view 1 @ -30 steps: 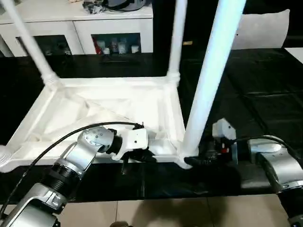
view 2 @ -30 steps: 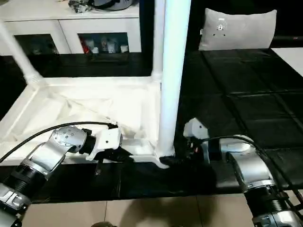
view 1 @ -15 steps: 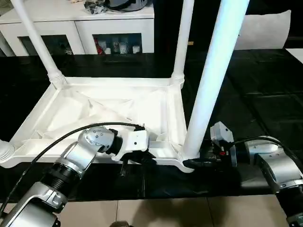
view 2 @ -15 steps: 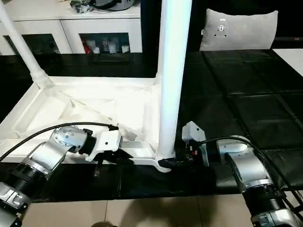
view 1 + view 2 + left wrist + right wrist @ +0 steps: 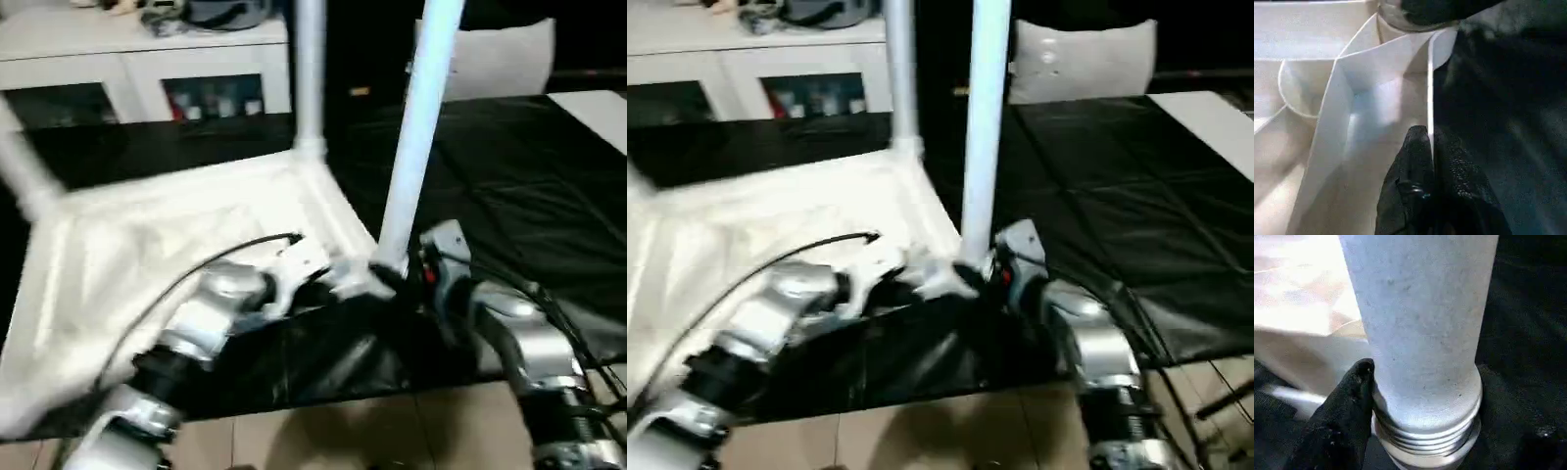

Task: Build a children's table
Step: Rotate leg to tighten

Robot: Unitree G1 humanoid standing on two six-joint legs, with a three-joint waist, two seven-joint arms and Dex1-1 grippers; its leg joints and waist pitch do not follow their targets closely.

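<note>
The children's table point(image 5: 147, 245) lies upside down on a black mat, its ribbed underside facing up. Three legs stand in its corner sockets: a near right leg point(image 5: 416, 127), a far leg point(image 5: 309, 69) and a blurred left one point(image 5: 24, 186). My left gripper point(image 5: 1429, 134) is shut on the thin near rim of the table top, one black finger on each side of the wall. My right gripper point(image 5: 397, 284) sits at the base of the near right leg, just above the threaded collar. One finger point(image 5: 1359, 377) presses against the leg; the other is hidden behind it.
A long white cabinet point(image 5: 147, 59) with glass-fronted openings runs along the back. A white cushion point(image 5: 490, 54) stands at the back right. The black mat point(image 5: 509, 176) stretches out to the right, and tiled floor point(image 5: 343, 441) lies in front.
The head camera has swung and tilted, so the whole scene is shifted and blurred. My right gripper has closed in on the base of the near right leg. The left grip is unchanged.
</note>
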